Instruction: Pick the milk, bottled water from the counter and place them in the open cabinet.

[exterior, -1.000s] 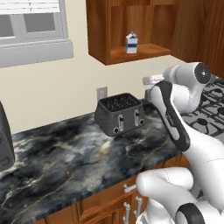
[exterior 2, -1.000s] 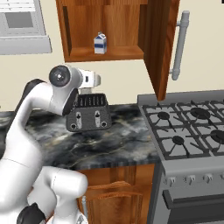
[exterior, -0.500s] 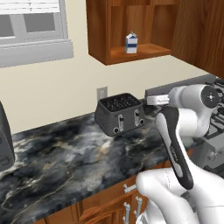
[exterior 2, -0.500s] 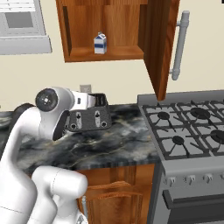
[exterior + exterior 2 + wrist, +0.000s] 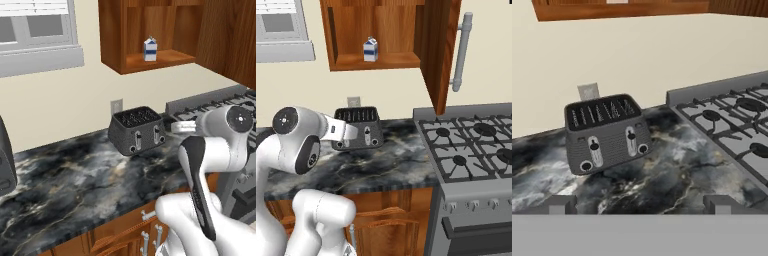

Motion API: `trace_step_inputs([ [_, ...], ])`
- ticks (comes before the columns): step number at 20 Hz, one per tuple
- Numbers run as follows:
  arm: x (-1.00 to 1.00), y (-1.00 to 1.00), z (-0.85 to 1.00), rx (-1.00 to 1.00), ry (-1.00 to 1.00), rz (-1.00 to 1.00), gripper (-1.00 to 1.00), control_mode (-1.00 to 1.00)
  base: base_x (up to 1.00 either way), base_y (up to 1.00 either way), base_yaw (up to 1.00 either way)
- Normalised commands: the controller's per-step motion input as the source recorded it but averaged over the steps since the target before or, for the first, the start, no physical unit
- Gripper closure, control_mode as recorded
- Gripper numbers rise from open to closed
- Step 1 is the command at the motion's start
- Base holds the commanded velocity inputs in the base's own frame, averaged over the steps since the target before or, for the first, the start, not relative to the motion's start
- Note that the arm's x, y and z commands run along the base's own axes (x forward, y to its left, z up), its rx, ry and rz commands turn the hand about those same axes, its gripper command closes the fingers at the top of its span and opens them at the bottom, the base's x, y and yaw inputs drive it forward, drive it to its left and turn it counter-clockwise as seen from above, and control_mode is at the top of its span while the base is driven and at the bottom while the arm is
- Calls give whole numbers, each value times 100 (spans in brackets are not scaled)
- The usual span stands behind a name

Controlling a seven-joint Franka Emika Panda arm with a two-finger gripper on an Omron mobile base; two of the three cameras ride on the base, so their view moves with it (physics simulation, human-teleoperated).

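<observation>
The milk (image 5: 150, 49) (image 5: 370, 49) stands upright on the shelf of the open cabinet (image 5: 125, 55) (image 5: 346, 62), a white carton with a blue band. The bottled water is out of view. My gripper (image 5: 639, 205) is open with nothing between its fingertips (image 5: 559, 202). It hovers low over the marbled counter (image 5: 75, 185) (image 5: 391, 165) (image 5: 677, 175), well below the cabinet, and looks at a dark toaster (image 5: 607, 132). The cabinet's underside (image 5: 612, 10) runs along the top of the hand view.
The toaster (image 5: 137, 130) (image 5: 363, 131) sits against the wall under the cabinet. A gas stove (image 5: 471, 145) (image 5: 732, 120) adjoins the counter on the right. The cabinet door (image 5: 436, 50) hangs open over the stove's left edge. A dark appliance (image 5: 5, 160) stands at far left.
The arm has drawn back from the cabinet and dropped, bringing the hand down and nearer the base. The gripper stays open. The milk has not moved.
</observation>
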Motion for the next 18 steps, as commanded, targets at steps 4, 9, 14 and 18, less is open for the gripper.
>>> trace_step_inputs([
  [4, -3, 1, 0, 0, 4, -4, -100, -100, 0, 0, 0],
  [9, -39, 4, -8, 0, -4, -4, -100, -100, 0, 0, 0],
  [14, 0, 0, 0, 0, 0, 0, -100, 100, -100, 0, -19],
  [18, 0, 0, 0, 0, 0, 0, -100, 100, -98, 0, -33],
])
